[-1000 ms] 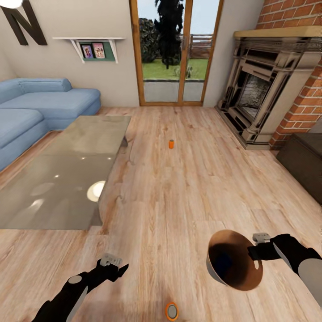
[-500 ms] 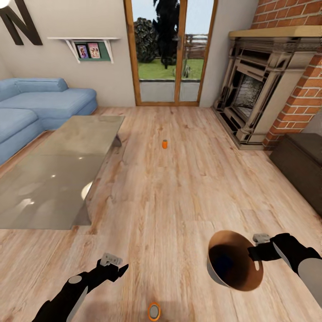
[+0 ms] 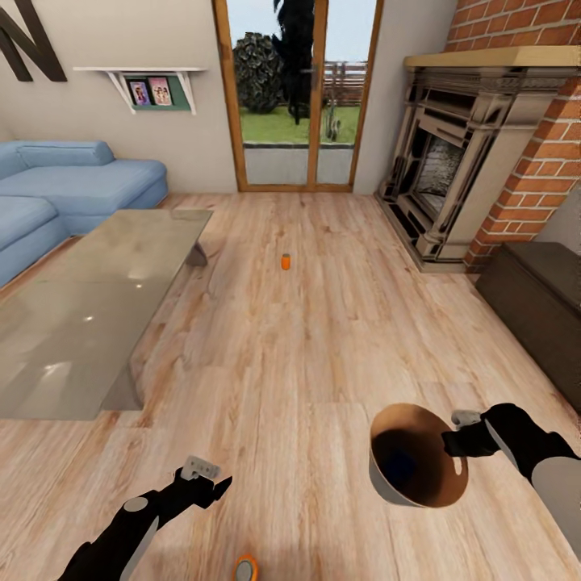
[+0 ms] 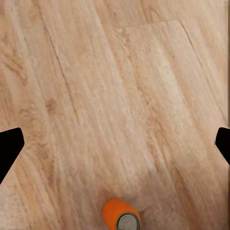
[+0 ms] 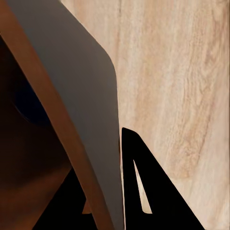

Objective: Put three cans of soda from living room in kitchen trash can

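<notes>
Evidently the right end effector (image 3: 453, 443) is clamped on the trash can's (image 3: 415, 460) rim, mouth tilted up to receive cans. One soda can (image 3: 245, 567) stands on the floor below the left end effector (image 3: 211, 485), fingers apart; another (image 3: 286, 261) stands mid-floor.

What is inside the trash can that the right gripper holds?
The trash can hangs tilted from the right gripper, its opening facing the head camera. Its coppery brown inside darkens toward the bottom, with a bluish dark patch there. No orange soda can is visible inside; the shadowed bottom cannot be read clearly.
</notes>
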